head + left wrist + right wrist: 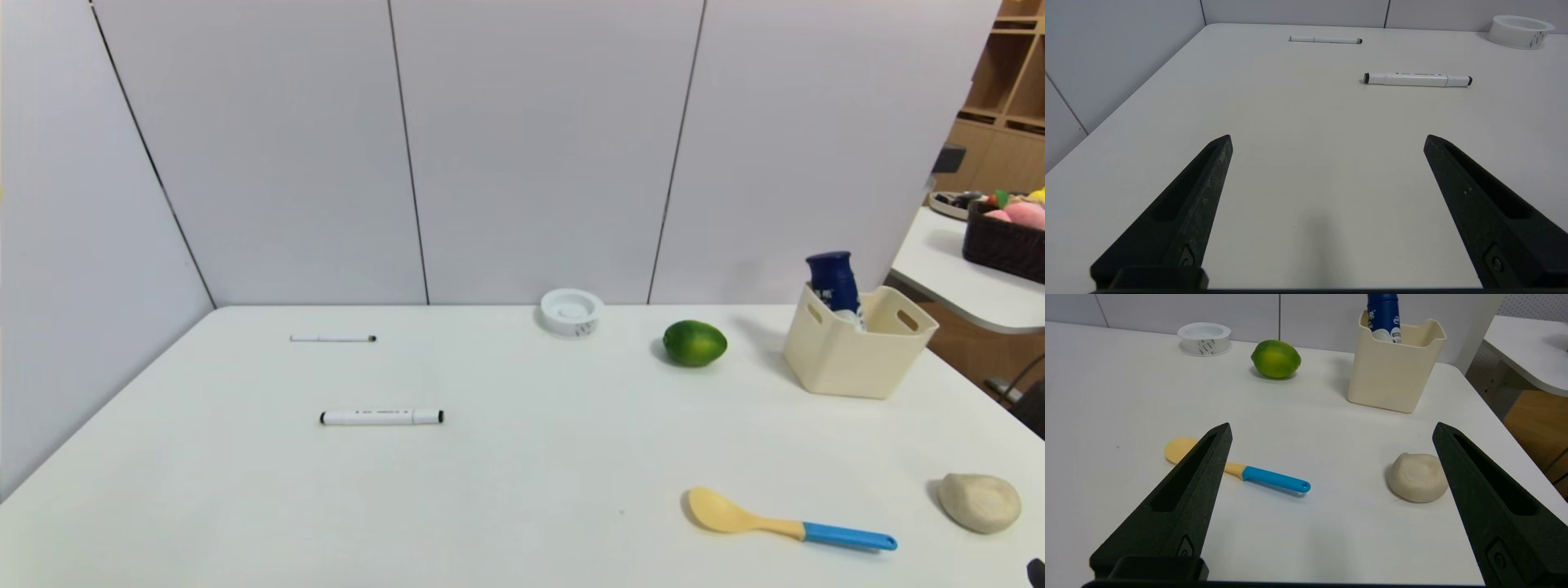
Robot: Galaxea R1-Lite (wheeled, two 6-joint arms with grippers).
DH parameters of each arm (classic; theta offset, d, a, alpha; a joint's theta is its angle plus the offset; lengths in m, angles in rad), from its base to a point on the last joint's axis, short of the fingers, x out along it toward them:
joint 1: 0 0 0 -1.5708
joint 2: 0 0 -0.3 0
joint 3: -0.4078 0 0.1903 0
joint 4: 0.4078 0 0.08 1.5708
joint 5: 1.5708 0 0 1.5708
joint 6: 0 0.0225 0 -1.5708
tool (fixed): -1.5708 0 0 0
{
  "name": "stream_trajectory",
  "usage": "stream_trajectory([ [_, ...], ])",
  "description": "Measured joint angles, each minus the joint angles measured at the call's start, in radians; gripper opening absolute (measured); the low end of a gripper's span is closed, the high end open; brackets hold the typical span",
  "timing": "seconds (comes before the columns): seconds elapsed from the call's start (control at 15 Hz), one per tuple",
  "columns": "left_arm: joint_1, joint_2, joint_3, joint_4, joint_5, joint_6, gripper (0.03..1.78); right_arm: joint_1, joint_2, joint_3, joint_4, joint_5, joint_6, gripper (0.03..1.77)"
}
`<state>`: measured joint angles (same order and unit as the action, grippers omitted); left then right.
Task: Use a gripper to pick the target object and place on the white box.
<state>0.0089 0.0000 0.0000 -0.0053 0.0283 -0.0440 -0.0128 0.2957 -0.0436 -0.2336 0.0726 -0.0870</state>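
Bottle is already standing in the white box near the tabletop's far right corner, navy cap poking above the rim and leaning toward the box's left wall, so I judge the placing done and the step in hand is simply clearing away. My right gripper is spread wide and carries nothing, hanging low over the near right part of the tabletop, with the yellow spoon and the beige lump on the table beyond its fingers. The left gripper is likewise released and empty, idle over the near left part of the tabletop, the two white markers lying well ahead of it. To finish well I would keep the right arm clear of the spoon and the lump, stay away from the box so the leaning bottle is not jolted, and leave the lime beside the box alone.
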Motion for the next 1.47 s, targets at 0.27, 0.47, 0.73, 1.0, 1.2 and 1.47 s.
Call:
stream_trajectory([
  [0.27, 0.0, 0.0, 0.0, 0.0, 0.0, 0.0, 1.69, 0.008, -0.142, 0.041, 0.086, -0.027, 0.002, 1.69],
  [0.47, 0.0, 0.0, 0.0, 0.0, 0.0, 0.0, 1.69, 0.01, -0.228, 0.043, 0.204, -0.069, 0.012, 1.69],
  [0.73, 0.0, 0.0, 0.0, 0.0, 0.0, 0.0, 1.69, 0.01, -0.287, 0.044, 0.213, -0.076, 0.079, 1.69],
  [1.0, 0.0, 0.0, 0.0, 0.0, 0.0, 0.0, 1.69, 0.01, -0.297, 0.044, 0.217, -0.078, 0.08, 1.69],
  [1.2, 0.0, 0.0, 0.0, 0.0, 0.0, 0.0, 1.69, 0.01, -0.297, 0.044, 0.216, -0.076, 0.076, 1.69],
  [1.47, 0.0, 0.0, 0.0, 0.0, 0.0, 0.0, 1.69, 0.01, -0.298, 0.044, 0.213, -0.08, 0.077, 1.69],
])
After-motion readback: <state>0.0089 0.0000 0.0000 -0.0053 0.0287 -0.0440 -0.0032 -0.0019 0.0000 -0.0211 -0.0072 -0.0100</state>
